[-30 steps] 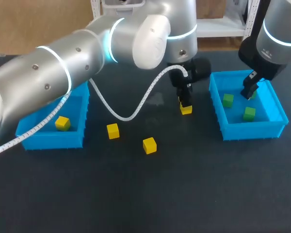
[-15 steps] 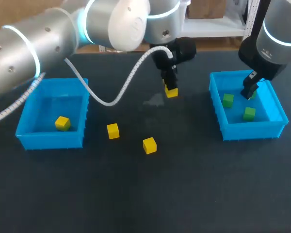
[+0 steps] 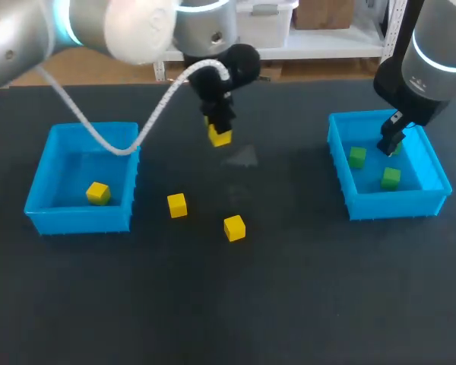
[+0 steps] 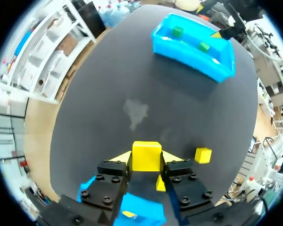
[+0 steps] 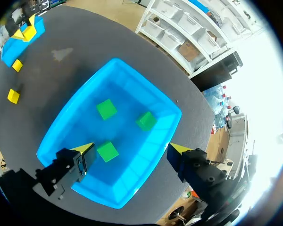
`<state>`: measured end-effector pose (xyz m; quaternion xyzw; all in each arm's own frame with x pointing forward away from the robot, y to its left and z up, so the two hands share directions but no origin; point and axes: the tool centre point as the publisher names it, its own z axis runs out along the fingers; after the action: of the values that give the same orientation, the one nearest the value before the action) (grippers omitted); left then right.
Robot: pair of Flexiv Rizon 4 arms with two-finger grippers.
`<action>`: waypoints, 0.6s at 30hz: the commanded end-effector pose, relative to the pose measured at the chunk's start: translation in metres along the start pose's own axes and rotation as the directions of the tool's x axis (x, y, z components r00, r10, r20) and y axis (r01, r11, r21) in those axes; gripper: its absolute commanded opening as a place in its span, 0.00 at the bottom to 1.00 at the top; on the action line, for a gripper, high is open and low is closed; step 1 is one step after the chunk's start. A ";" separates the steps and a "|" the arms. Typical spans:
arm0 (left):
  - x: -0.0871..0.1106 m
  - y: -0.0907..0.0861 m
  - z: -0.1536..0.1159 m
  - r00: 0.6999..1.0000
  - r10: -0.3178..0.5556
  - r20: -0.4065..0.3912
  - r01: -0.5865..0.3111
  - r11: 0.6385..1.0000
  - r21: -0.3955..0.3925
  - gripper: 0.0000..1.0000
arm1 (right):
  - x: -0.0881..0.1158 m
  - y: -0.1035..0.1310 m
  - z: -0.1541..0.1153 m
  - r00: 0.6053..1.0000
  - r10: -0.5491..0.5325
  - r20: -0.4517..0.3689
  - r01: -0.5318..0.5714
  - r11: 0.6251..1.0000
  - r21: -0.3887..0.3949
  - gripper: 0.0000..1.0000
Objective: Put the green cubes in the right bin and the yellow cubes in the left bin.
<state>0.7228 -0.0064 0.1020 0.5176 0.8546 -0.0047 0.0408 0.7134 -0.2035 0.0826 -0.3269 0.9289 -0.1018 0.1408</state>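
My left gripper (image 3: pixel 219 129) hangs above the table's middle back, shut on a yellow cube (image 3: pixel 220 137); in the left wrist view that cube (image 4: pixel 146 156) sits clamped between the yellow tips. Two more yellow cubes (image 3: pixel 177 205) (image 3: pixel 234 227) lie on the table, and a third (image 3: pixel 98 192) rests in the left blue bin (image 3: pixel 80 220). My right gripper (image 3: pixel 390 142) hovers open over the right blue bin (image 3: pixel 387 204). In the right wrist view, three green cubes (image 5: pixel 106 108) (image 5: pixel 145 120) (image 5: pixel 107 151) lie in that bin (image 5: pixel 148 87), under the spread gripper (image 5: pixel 132 149).
The tabletop is dark, with a pale smudge (image 3: pixel 242 158) near its middle. The left arm's white cable (image 3: pixel 148 125) loops down over the left bin's back corner. The two bins stand at opposite sides, with the loose cubes between them.
The left arm has lifted the yellow cube and carried it leftward, away from the right bin. The right arm has stayed still over its bin.
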 end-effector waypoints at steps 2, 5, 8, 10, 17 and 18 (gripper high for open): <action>0.060 -0.003 -0.003 0.997 -0.043 0.070 0.045 0.999 -0.024 0.00 | 0.001 0.000 0.000 1.000 0.001 0.003 -0.001 1.000 0.002 1.00; 0.080 0.000 -0.004 0.992 -0.093 0.084 0.095 0.995 -0.029 0.00 | 0.001 0.000 0.000 1.000 0.001 0.003 -0.001 1.000 0.002 1.00; 0.100 0.005 -0.007 0.985 -0.144 0.096 0.147 0.988 -0.034 0.00 | 0.001 0.000 0.000 1.000 0.001 0.003 -0.001 1.000 0.002 1.00; 0.114 0.009 -0.009 0.979 -0.175 0.102 0.180 0.983 -0.042 0.00 | 0.001 0.000 0.000 1.000 0.001 0.003 -0.001 1.000 0.002 1.00; 0.160 0.018 -0.011 0.957 -0.270 0.104 0.276 0.960 -0.050 0.00 | 0.001 0.000 0.000 1.000 0.001 0.003 -0.001 1.000 0.002 1.00; 0.165 0.019 -0.010 0.954 -0.282 0.104 0.288 0.956 -0.048 0.00 | 0.001 0.000 0.000 1.000 0.001 0.003 -0.001 1.000 0.002 1.00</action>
<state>0.6866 0.1185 0.1028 0.3890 0.9203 0.0217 0.0350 0.7134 -0.2035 0.0826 -0.3269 0.9289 -0.1018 0.1408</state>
